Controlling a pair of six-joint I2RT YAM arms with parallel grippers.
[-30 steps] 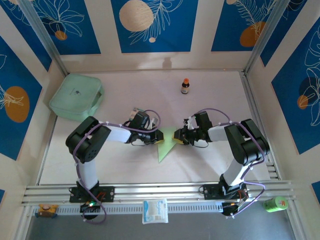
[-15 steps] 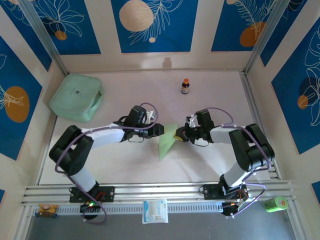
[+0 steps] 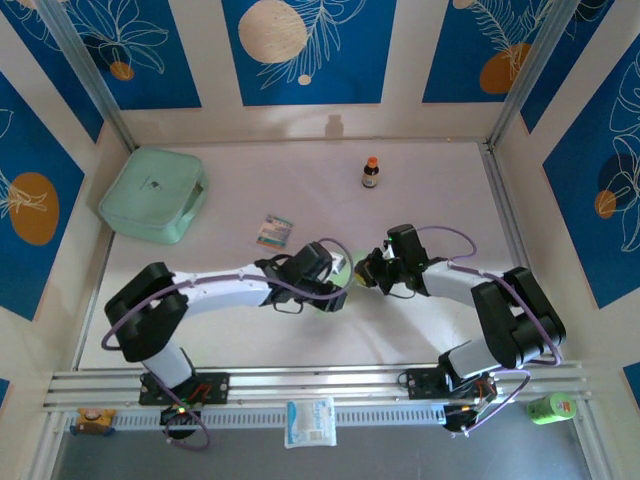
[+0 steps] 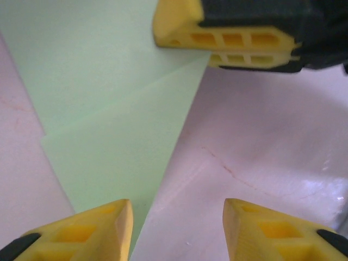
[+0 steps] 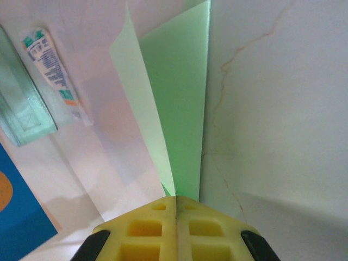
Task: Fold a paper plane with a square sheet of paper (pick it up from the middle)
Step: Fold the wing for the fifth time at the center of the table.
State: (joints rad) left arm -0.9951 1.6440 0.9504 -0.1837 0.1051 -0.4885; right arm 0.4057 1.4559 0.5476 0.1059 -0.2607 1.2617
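Sheet of paper (image 5: 179, 109) is pinched at its edge by the closed right gripper (image 5: 175, 209). The left gripper (image 4: 176, 209), newly spread, has been brought over it, so 1 further crease is judged next.

Paper plane (image 3: 346, 267) mostly under left end effector (image 3: 342, 285)

The table (image 3: 440, 200) is carrying 1 folded green paper (image 4: 109, 98), 1 mint box (image 3: 152, 195), 1 small bottle (image 3: 371, 173) and 1 striped packet (image 3: 274, 231) (1 white pack (image 3: 310, 421) is lying on the front ledge); 2 arms (image 3: 215, 285) (image 3: 470, 285) are reaching over it.
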